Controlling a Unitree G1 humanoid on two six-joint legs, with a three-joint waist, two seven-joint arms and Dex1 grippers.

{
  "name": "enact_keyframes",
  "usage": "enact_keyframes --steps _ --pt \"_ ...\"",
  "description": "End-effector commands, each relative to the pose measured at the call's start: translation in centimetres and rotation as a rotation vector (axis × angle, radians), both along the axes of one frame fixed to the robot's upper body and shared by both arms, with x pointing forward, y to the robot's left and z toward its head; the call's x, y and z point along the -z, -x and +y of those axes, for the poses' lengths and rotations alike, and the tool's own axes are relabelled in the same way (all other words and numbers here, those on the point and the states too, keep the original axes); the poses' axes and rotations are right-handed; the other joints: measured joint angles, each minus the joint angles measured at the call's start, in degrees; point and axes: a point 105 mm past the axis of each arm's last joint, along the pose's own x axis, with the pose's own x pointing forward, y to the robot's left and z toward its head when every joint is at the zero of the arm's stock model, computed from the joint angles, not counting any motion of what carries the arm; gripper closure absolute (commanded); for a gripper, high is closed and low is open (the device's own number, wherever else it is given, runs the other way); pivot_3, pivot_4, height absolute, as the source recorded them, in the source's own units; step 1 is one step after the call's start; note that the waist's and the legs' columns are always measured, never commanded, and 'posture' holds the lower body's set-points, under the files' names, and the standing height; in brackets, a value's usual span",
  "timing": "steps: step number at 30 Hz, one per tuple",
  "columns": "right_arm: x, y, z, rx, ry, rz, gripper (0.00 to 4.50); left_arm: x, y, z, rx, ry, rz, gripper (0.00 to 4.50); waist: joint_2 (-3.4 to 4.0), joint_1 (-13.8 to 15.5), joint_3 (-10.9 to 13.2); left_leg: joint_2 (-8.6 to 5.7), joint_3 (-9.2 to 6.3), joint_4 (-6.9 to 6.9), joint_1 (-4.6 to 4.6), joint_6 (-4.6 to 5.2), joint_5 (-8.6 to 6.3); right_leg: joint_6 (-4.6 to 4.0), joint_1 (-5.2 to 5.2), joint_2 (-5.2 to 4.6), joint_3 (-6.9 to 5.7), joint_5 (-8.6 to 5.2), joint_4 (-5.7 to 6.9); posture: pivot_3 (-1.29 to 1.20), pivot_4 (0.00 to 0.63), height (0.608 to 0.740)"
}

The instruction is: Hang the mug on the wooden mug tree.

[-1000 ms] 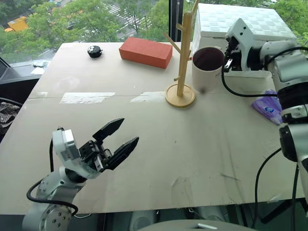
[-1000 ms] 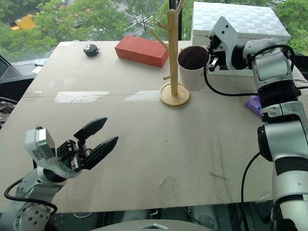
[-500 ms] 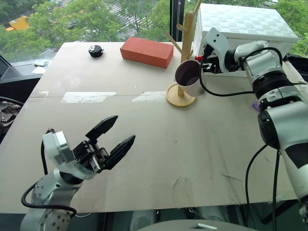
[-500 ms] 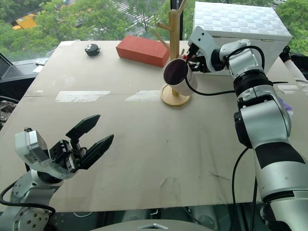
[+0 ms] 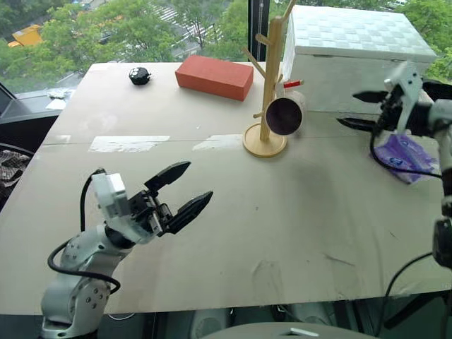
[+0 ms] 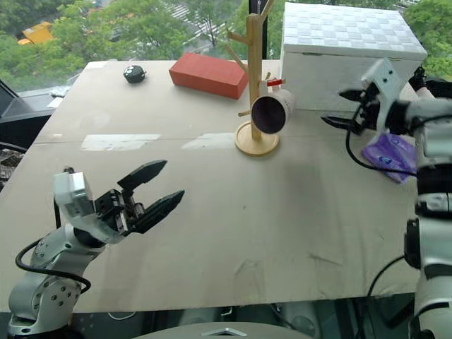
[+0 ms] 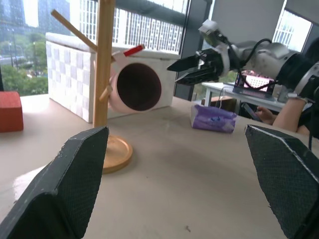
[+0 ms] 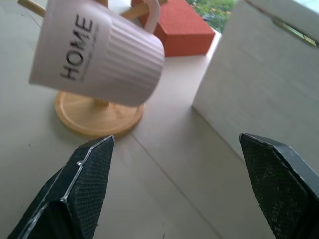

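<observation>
Left gripper (image 5: 185,192), fingers spread and empty, at 7 o'clock near the table's (image 5: 304,233) front edge. Brick (image 5: 214,76) at 11 o'clock by the far edge. Mug (image 5: 285,115) hangs tilted on a peg of the mug tree (image 5: 269,85), at 12 o'clock. Right gripper (image 5: 361,109), fingers apart and empty, at 2 o'clock, well apart from the mug, bare tabletop between.

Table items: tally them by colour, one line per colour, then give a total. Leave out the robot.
White: 2, the mug and the white box
Light wood: 1, the wooden mug tree
Red: 1, the red block
Purple: 1, the tissue packet
Black: 1, the small black object
Total: 6
</observation>
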Motion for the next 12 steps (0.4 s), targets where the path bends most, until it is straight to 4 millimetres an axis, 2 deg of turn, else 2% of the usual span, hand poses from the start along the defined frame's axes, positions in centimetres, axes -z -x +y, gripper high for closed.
enact_keyframes --steps 1,4,6,9,12 --pt "0.8 3.3 -0.9 0.031 -0.014 -0.052 0.44 1.0 -0.6 0.5 -0.046 -0.098 0.044 0.0 0.01 0.05 -0.01 0.01 -0.02 0.01 0.05 0.0 0.0 0.0 0.05 0.01 -0.04 -0.01 0.0 0.0 0.15 0.74" --pt "3.8 5.5 -1.4 0.104 -0.053 -0.041 0.44 2.0 -1.6 1.2 -0.093 -0.126 0.102 0.0 0.04 0.17 -0.03 0.02 -0.05 -0.01 0.07 -0.01 0.0 0.14 0.06 0.04 -0.09 -0.1 0.01 0.0 0.15 0.74" --pt "5.4 7.0 -1.0 0.13 -0.099 -0.012 0.44 2.2 -2.0 1.4 -0.102 -0.123 0.112 0.0 0.04 -0.06 -0.02 0.03 -0.04 0.02 0.1 -0.01 0.0 0.23 0.06 0.05 -0.03 -0.13 0.02 0.0 0.15 0.74" --pt "8.0 9.2 0.0 0.123 -0.066 0.028 0.44 2.6 -2.1 1.1 -0.077 -0.14 0.132 0.0 0.04 -0.03 -0.03 0.03 -0.03 0.06 0.14 -0.01 0.0 0.27 0.09 0.04 -0.01 -0.11 0.03 0.0 0.15 0.74" --pt "9.4 9.8 1.0 0.141 -0.086 0.051 0.44 4.1 -2.3 1.1 -0.061 -0.197 0.173 0.0 0.0 -0.1 -0.06 0.01 0.03 0.08 0.24 0.0 0.0 0.13 0.15 0.03 0.07 -0.2 0.03 0.0 0.15 0.74"
